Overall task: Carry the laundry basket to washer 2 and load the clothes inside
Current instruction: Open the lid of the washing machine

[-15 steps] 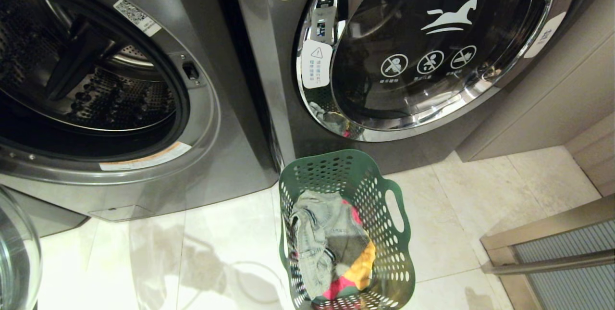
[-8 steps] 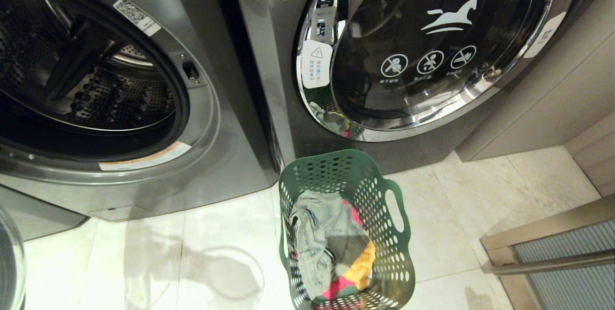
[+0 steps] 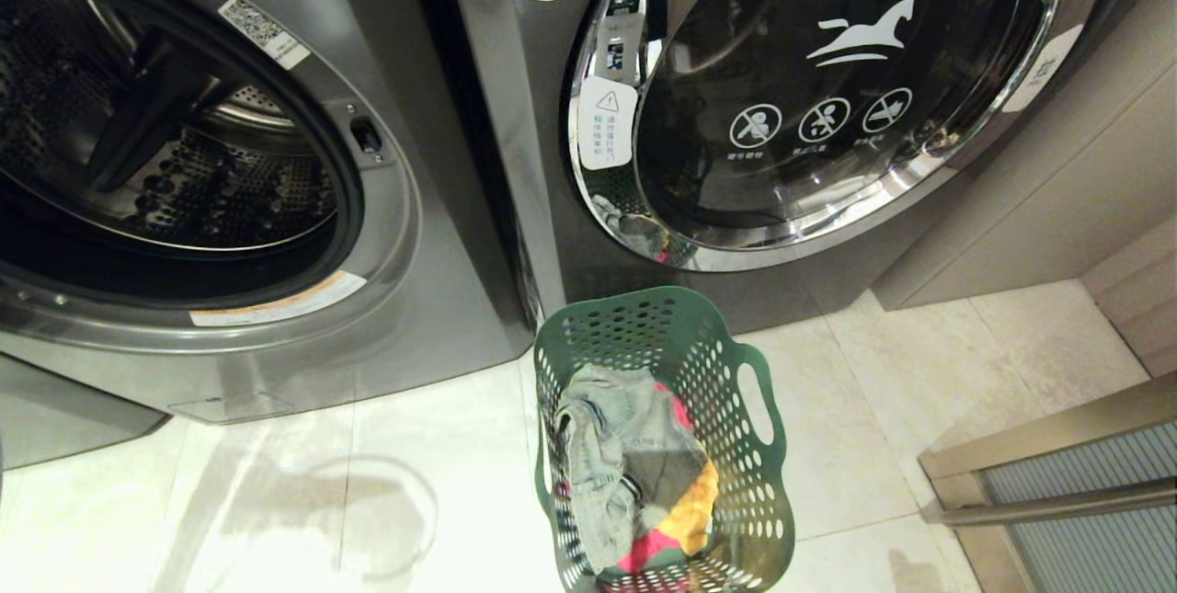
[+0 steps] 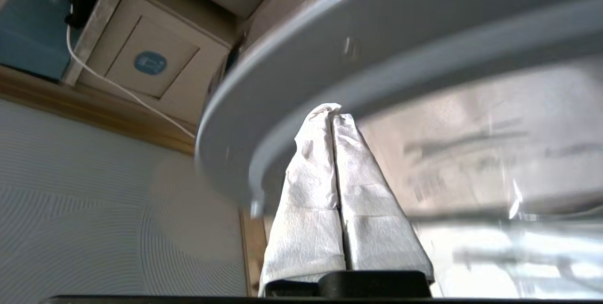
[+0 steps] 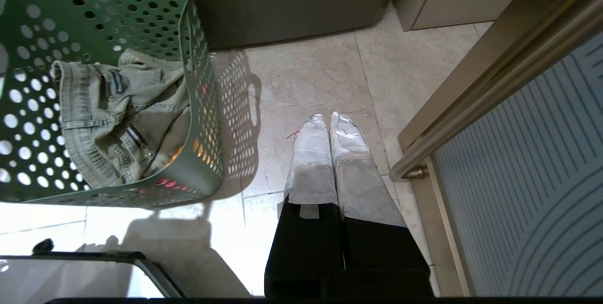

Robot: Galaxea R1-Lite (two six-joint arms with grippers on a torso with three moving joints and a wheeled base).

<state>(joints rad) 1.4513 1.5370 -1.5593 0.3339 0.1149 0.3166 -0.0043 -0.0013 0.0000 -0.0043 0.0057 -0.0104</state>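
While clothes [image 3: 634,483] fill the laundry basket [image 3: 676,336], the drum [image 3: 175,133] gapes.

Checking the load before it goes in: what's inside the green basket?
The laundry basket holds a faded denim piece on top, red garment and yellow-orange garment showing beneath; anything lower is covered.

The basket [image 3: 662,446] near end is cut off; jeans [image 3: 598,473] hide most of the other clothes [image 3: 685,510].

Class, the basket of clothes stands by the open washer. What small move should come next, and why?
Probably lower the right gripper, now shut beside the basket, open it and take the denim lying on top: the left washer drum already stands open.
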